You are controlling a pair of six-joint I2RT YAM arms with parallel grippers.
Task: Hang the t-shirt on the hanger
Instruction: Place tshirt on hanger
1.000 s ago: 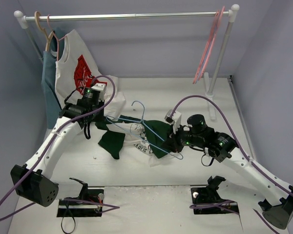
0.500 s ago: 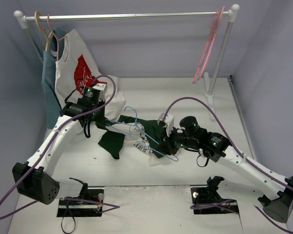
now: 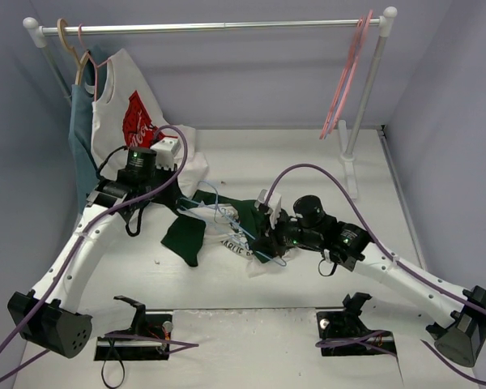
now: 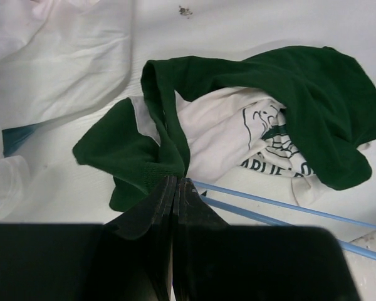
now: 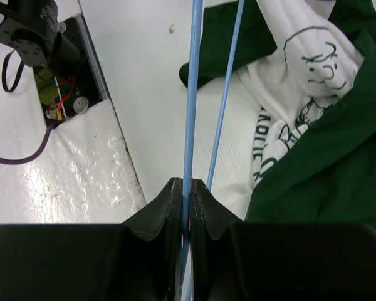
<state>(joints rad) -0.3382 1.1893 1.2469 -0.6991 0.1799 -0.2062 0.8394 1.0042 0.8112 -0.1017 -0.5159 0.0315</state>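
Observation:
The t-shirt [image 3: 185, 235] lies crumpled mid-table, white with dark green sleeves and a black cartoon boy [image 5: 313, 69]. My left gripper [image 4: 175, 180] is shut, and the green fabric [image 4: 144, 157] bunches right at its tips, pinched there. In the top view this left gripper [image 3: 178, 203] sits at the shirt's left side. The light blue wire hanger [image 3: 215, 194] lies over the shirt, its wires [image 4: 288, 204] passing just right of the left jaws. My right gripper [image 5: 188, 183] is shut on one hanger wire [image 5: 191, 94] at the shirt's right edge [image 3: 263, 241].
A clothes rail [image 3: 211, 27] spans the back. On its left hang a white shirt with red graphic [image 3: 130, 121], a blue-grey garment [image 3: 83, 138] and a tan wooden hanger [image 3: 83, 69]. Pink hangers [image 3: 348, 73] hang by the right post [image 3: 360, 113].
The right arm has moved left with the hanger, bringing it further over the shirt. The left gripper has shifted slightly up and right, still at the shirt.

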